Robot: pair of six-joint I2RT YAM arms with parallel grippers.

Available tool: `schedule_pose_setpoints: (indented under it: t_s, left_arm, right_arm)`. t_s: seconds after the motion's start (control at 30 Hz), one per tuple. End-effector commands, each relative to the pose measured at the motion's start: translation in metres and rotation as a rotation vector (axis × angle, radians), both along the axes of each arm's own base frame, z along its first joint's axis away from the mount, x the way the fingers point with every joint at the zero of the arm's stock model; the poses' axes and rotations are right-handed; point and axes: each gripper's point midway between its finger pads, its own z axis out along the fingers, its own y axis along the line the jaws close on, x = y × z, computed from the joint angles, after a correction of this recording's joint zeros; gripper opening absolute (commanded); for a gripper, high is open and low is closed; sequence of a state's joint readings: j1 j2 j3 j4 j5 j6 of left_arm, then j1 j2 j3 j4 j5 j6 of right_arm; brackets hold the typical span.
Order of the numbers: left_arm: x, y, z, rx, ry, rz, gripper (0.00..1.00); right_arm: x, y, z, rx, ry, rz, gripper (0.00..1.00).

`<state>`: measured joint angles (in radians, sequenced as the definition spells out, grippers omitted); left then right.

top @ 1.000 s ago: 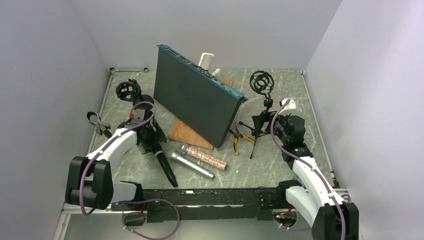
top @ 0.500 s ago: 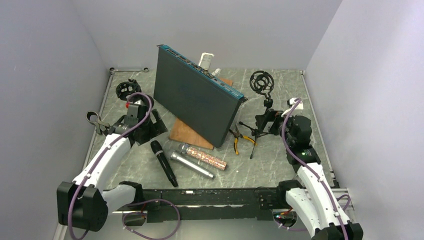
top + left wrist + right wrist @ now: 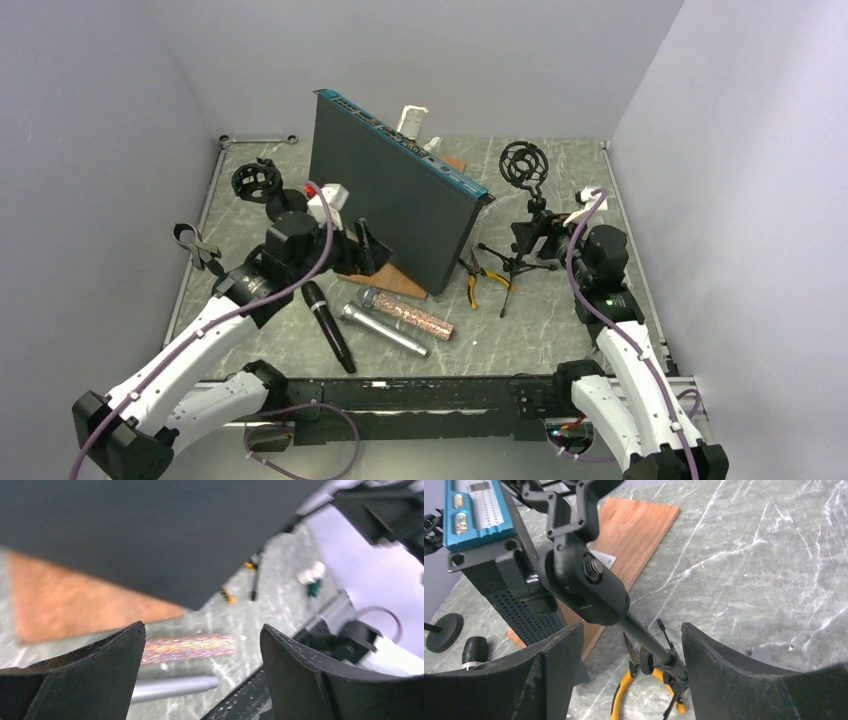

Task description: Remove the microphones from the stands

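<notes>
A black microphone, a silver microphone and a glittery microphone lie on the table at the near middle. A tripod stand with a round shock mount stands at the right; no microphone shows in the mount. My right gripper is open, its jaws either side of the stand's pole just below the pivot knob. My left gripper is open and empty, raised over the wooden board. Its wrist view shows the glittery microphone and silver microphone below.
A large black box with a blue edge leans across the middle, close to my left gripper. Yellow-handled pliers lie by the tripod's legs. A second stand with a shock mount and a clip-like holder are at the far left.
My left gripper has drawn away from the black microphone, leaving it on the table, and swung up and right toward the black box. My right gripper has shifted slightly farther along the stand.
</notes>
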<state>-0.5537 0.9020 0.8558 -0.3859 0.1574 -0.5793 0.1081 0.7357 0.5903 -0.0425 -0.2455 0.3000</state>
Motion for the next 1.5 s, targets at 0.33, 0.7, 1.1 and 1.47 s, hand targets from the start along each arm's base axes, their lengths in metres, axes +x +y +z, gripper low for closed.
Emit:
schedule_pose_setpoints:
  t_s: [0.33,0.7,1.1,1.47]
  left_arm:
    - [-0.043,-0.207,0.037,0.078,-0.773,-0.545,0.84]
    - [0.005,-0.289,-0.001,0.252,-0.873,-0.541,0.83]
    - [0.015,-0.317,-0.023,0.18,-0.767,-0.564,0.58]
    - [0.017,-0.329,-0.015,-0.086,-0.4,-0.543,0.56]
  right_arm:
    - [0.029,-0.001,0.013,-0.087,-0.201,0.016,0.45]
    - [0.02,-0.014,0.006,-0.133,-0.253,-0.046,0.0]
    - [0.004,-0.03,-0.006,-0.168,-0.223,-0.12,0.0]
    - [-0.005,-0.032,-0.001,-0.163,-0.237,-0.13,0.0]
